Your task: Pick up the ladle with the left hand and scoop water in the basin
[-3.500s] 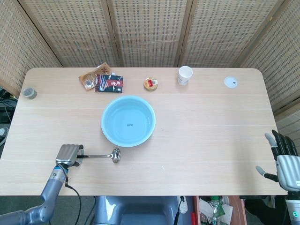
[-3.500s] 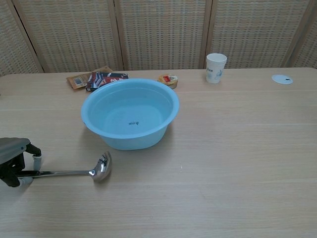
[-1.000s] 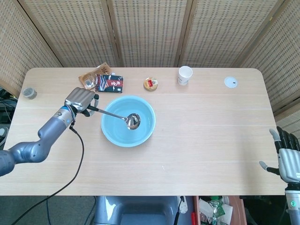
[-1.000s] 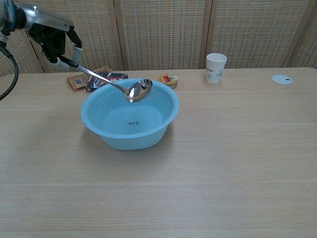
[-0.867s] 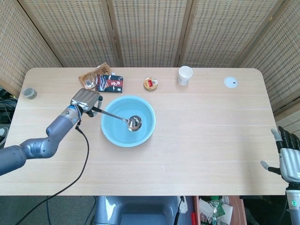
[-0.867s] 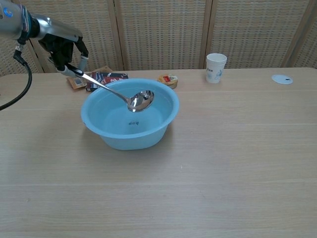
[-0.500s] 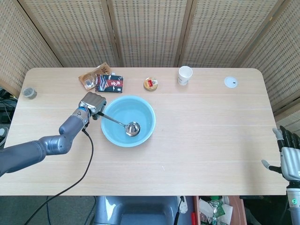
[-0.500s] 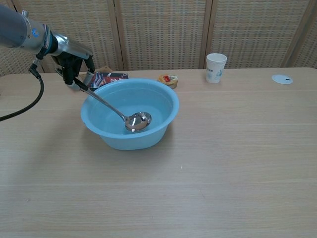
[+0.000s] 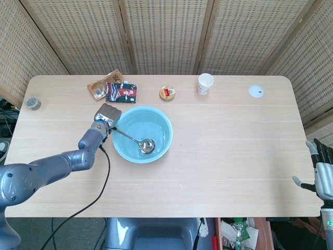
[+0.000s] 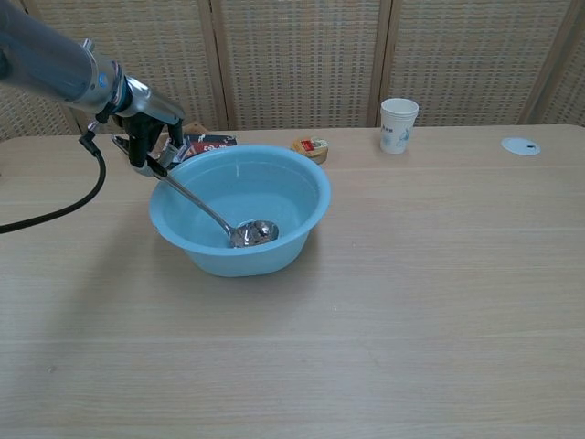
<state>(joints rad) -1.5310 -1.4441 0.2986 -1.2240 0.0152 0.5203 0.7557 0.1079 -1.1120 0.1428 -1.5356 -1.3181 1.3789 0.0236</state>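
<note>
Head view, one ladle [image 9: 136,140], one basin [image 9: 162,122]

Both views are bright and evenly lit, with soft, diffuse light that seems to fall from above. Shadows are faint and short: a pale one hugs the base of the basin [image 10: 239,208] in the chest view, and the paper cup [image 10: 398,124] casts barely any. The ladle [image 10: 252,231] bowl carries small bright glints, and the water shows a mild sheen without harsh glare. Focus is sharp across the table [image 9: 234,156] in the head view. The woven screens [image 9: 166,36] show fine moiré-like shimmer. Straight edges bow slightly toward the frame corners
</note>
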